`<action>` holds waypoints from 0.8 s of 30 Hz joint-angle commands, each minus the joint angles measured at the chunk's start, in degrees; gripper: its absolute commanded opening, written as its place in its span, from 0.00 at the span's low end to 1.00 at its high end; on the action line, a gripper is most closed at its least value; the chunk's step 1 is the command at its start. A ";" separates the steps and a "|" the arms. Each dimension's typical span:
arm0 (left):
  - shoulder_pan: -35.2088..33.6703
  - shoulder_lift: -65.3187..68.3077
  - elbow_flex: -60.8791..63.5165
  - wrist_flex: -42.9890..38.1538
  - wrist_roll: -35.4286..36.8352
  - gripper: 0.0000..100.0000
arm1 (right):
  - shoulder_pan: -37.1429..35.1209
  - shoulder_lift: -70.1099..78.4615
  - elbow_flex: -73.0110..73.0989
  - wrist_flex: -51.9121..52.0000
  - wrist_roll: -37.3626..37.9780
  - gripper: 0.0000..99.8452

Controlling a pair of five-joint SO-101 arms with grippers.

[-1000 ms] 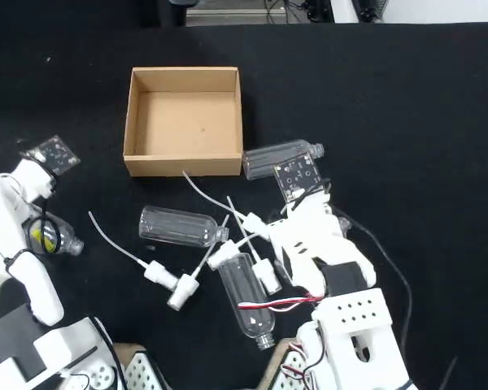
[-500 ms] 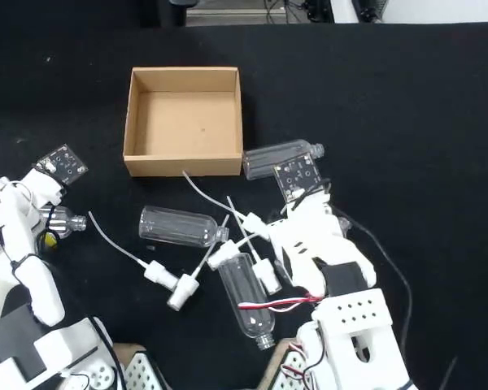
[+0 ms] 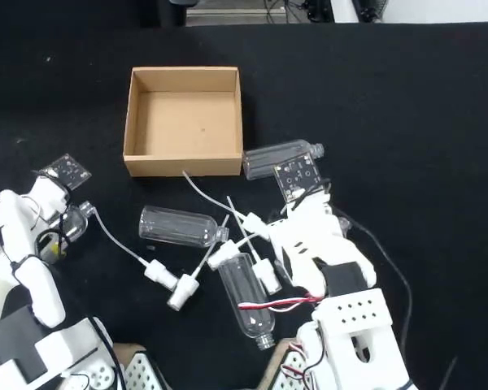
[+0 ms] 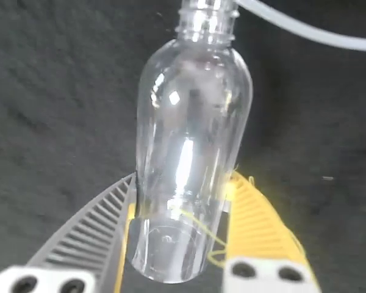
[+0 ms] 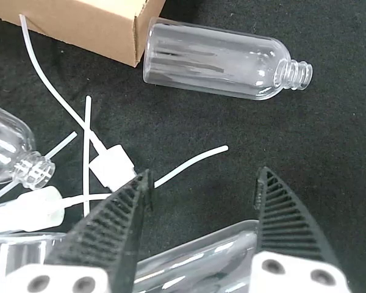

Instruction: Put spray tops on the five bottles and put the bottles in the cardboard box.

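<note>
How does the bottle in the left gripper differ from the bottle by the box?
The held bottle is clamped near its base in the left gripper; the box-side bottle lies loose on the table, base by the box corner. A spray-top tube passes the held bottle's neck; none reaches the box-side bottle's. Both are clear with bare, open necks.

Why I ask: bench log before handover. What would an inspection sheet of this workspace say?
Surface: black table.
Job's things: cardboard box empty; four uncapped bottles lying outside it; spray tops loose among them.
Clutter: nothing seen.
Grippers: left pincer shut on a fifth bottle; right pincer open, over the spray tops.
Cables: red-and-white wires on right arm; black cable beside it.
Surroundings: cords beyond the far edge.
</note>
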 commanded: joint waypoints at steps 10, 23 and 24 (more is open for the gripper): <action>-4.97 -1.14 -12.88 22.59 9.41 0.32 | -0.44 -1.45 -0.40 -0.88 -0.26 0.24; 1.27 -1.05 -6.90 16.70 -1.76 0.31 | -0.26 -1.45 -0.31 -0.79 -0.26 0.24; 1.27 -1.05 -6.20 16.70 -3.34 0.31 | -0.26 -1.45 -0.31 -0.79 -0.26 0.24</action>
